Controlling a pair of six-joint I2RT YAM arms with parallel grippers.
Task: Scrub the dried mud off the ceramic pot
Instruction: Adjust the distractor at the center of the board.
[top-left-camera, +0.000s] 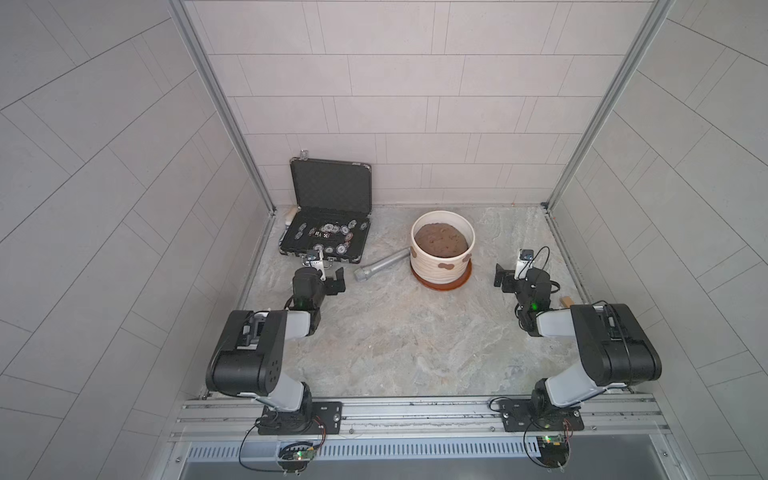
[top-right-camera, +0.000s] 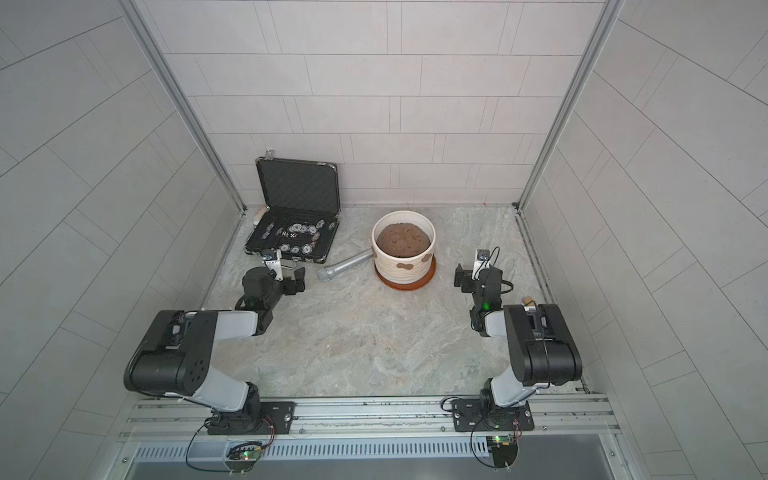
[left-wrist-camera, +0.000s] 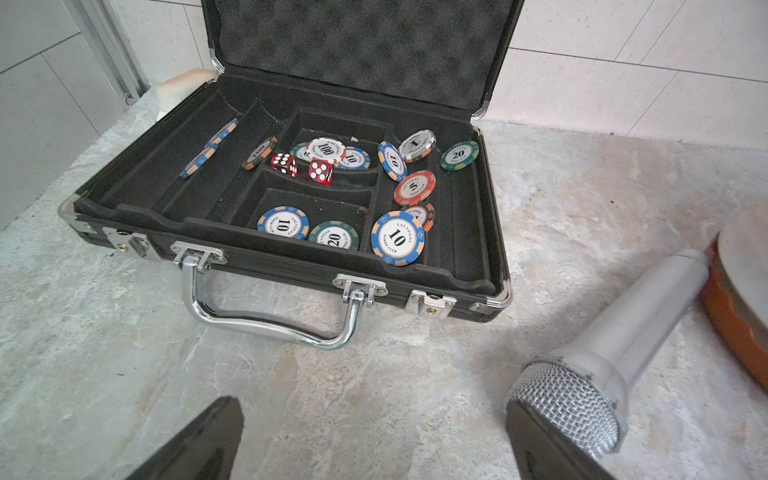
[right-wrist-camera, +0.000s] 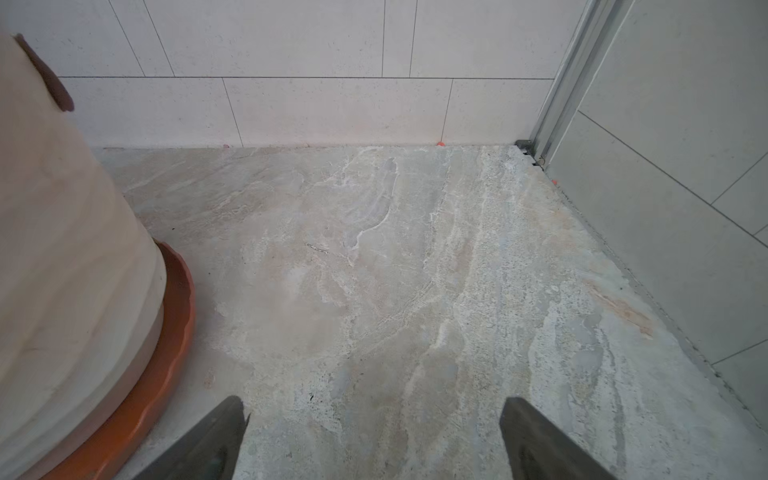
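The ceramic pot (top-left-camera: 432, 272) (top-right-camera: 390, 272), cream-white and ribbed, stands on a reddish-brown saucer (top-left-camera: 442, 287) toward the back, with a brown soil mound inside. Patches of dried mud (top-left-camera: 446, 266) (top-right-camera: 404, 265) sit on its near wall, with another patch (right-wrist-camera: 52, 81) high on its side. My left gripper (top-left-camera: 324, 271) (left-wrist-camera: 374, 440) is open over bare floor to the pot's left, facing the case. My right gripper (top-left-camera: 515, 275) (right-wrist-camera: 372, 440) is open and empty over the floor to the pot's right, with the pot wall (right-wrist-camera: 62, 249) close beside it.
A grey metal microphone (top-left-camera: 380, 264) (left-wrist-camera: 602, 353) lies between my left gripper and the saucer, its mesh head by one finger. An open black case (top-left-camera: 328, 232) (left-wrist-camera: 478, 266) holds poker chips and dice. A cream bristly thing (left-wrist-camera: 183, 81) lies along its left side. A tan wooden piece (top-left-camera: 566, 300) peeks out by the right arm.
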